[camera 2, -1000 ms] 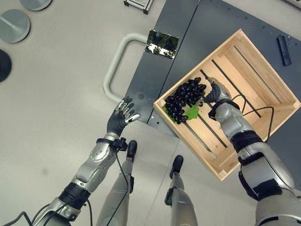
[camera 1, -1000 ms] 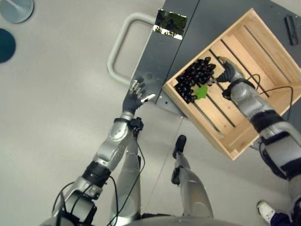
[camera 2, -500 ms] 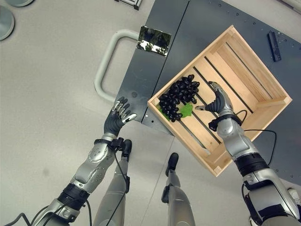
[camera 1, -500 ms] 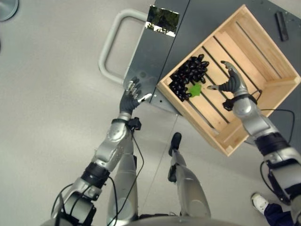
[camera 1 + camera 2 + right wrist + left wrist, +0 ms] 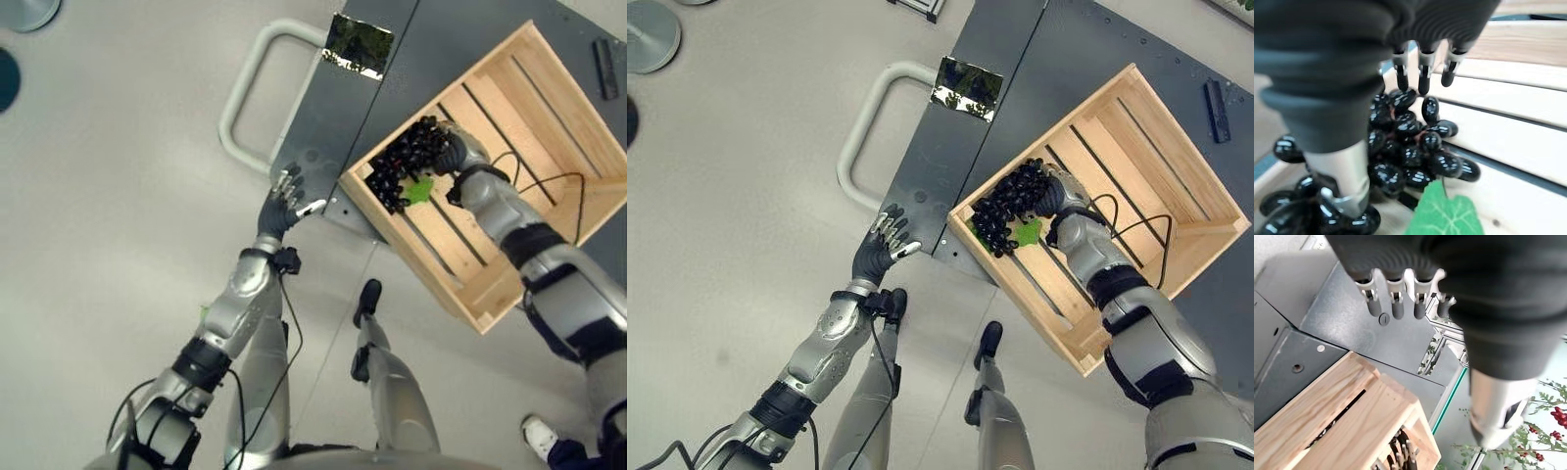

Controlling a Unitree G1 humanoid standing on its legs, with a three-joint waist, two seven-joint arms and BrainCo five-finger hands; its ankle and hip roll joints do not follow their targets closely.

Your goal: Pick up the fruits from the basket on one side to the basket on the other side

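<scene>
A bunch of dark grapes [image 5: 407, 162] with a green leaf [image 5: 421, 190] lies in the near-left corner of a slatted wooden crate [image 5: 549, 108], which sits on a dark grey metal platform [image 5: 333, 127]. The right hand [image 5: 453, 149] is on the bunch from the crate's inner side; in the right wrist view its fingers [image 5: 1423, 73] reach down over the top of the grapes and the thumb presses into the bunch lower down (the fingers are still straight and spread, not gripping, with the grapes resting on the slats). The left hand [image 5: 878, 250] hovers at the platform's near corner, its fingers [image 5: 1397, 303] straight and spread, holding nothing. A pale looped handle [image 5: 245, 93] sticks out from the platform's left side over the grey floor [image 5: 98, 245].
</scene>
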